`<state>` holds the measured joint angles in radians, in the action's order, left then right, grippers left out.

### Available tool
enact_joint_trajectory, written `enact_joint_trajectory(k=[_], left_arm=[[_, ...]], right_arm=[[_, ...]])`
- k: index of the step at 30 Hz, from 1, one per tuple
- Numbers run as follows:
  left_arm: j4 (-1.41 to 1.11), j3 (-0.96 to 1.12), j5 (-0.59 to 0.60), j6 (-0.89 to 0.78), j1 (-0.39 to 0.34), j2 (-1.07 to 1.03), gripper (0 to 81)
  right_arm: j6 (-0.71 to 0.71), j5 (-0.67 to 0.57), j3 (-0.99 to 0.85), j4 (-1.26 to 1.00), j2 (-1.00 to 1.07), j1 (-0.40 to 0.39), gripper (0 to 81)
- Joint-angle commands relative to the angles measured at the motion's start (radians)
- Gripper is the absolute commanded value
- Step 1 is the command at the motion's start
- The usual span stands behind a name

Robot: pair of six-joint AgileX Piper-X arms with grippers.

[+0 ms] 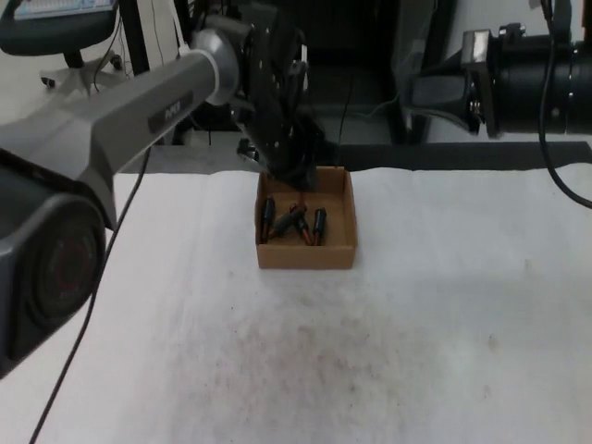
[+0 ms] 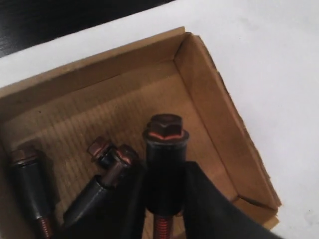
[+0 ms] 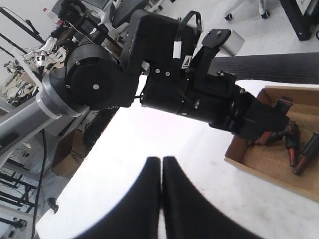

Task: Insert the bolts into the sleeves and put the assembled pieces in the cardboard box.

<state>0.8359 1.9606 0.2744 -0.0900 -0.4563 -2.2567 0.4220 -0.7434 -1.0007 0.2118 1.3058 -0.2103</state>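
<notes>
Left wrist view: my left tool [image 2: 163, 201] is clamped on a dark sleeve [image 2: 163, 172] with a bolt [image 2: 165, 128] through it. The copper-coloured head sits against one end and the thread shows past the other, between the fingers. This piece hangs above the floor of the cardboard box [image 2: 212, 104], near one corner and not touching it. Two finished pieces [image 2: 104, 186] lie just beside it on the box floor, and a third [image 2: 30, 191] lies along the opposite wall.

High view: the box [image 1: 305, 256] stands toward the far edge of the surface [image 1: 416, 333], about midway along it, and my left tool [image 1: 294, 174] is over the box's far edge.

Right wrist view: my right tool [image 3: 161, 191] has its fingers pressed together on nothing and hangs over the surface, well apart from the box.

Hazards, as I judge them:
- If I let go from here, the piece may land on those below, bounce, and jolt the bolt partly out of its sleeve.
- If I let go too close to the wall, the piece could strike the rim and tip out onto the surface.
- A finger brushing the wall could push the light box aside.
</notes>
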Motion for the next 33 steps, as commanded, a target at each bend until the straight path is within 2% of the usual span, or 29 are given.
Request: enact_joint_trajectory(k=[1,3,5,7,11,13,18,20,24,25,30,33], left_arm=[[-0.025,0.021,-0.034,-0.008,0.006,-0.01,0.2],[-0.038,0.021,-0.034,-0.008,0.006,-0.016,0.3],[-0.052,0.021,-0.036,-0.008,0.006,-0.016,3.9],[-0.068,0.021,-0.036,-0.008,0.008,-0.016,11.7],[-0.068,0.021,-0.057,-0.008,0.008,-0.016,37.3],[-0.068,0.021,-0.057,-0.008,0.008,-0.016,42.7],[-0.061,0.042,-0.057,-0.008,0.008,-0.006,42.6],[-0.061,0.046,-0.057,-0.008,0.008,0.01,39.1],[-0.061,0.046,-0.057,0.022,0.01,0.064,3.1],[-0.061,0.046,-0.057,0.05,0.01,0.079,0.3],[0.069,0.046,-0.057,0.115,0.01,0.177,0.3],[0.216,0.042,-0.057,0.182,0.01,0.255,0.3]], right_arm=[[-0.028,-0.01,-0.005,0.048,-0.013,0.004,0.8],[-0.042,-0.019,-0.005,0.058,-0.013,0.004,0.8],[-0.041,-0.019,-0.005,0.062,-0.013,0.004,0.8],[-0.041,-0.019,-0.005,0.062,-0.013,0.004,0.8],[-0.041,-0.031,-0.005,0.061,-0.013,0.004,0.8],[-0.041,-0.042,-0.005,0.061,-0.013,0.004,0.8],[-0.041,-0.042,-0.005,0.061,-0.013,0.004,0.8],[-0.061,-0.042,-0.005,0.061,-0.013,0.004,0.8],[-0.1,-0.032,-0.005,0.077,-0.013,0.004,0.8],[-0.11,-0.024,-0.005,0.082,-0.013,0.004,0.8],[-0.193,0.048,-0.005,0.188,-0.013,0.015,0.8],[-0.269,0.196,-0.005,0.325,-0.027,0.039,0.8]])
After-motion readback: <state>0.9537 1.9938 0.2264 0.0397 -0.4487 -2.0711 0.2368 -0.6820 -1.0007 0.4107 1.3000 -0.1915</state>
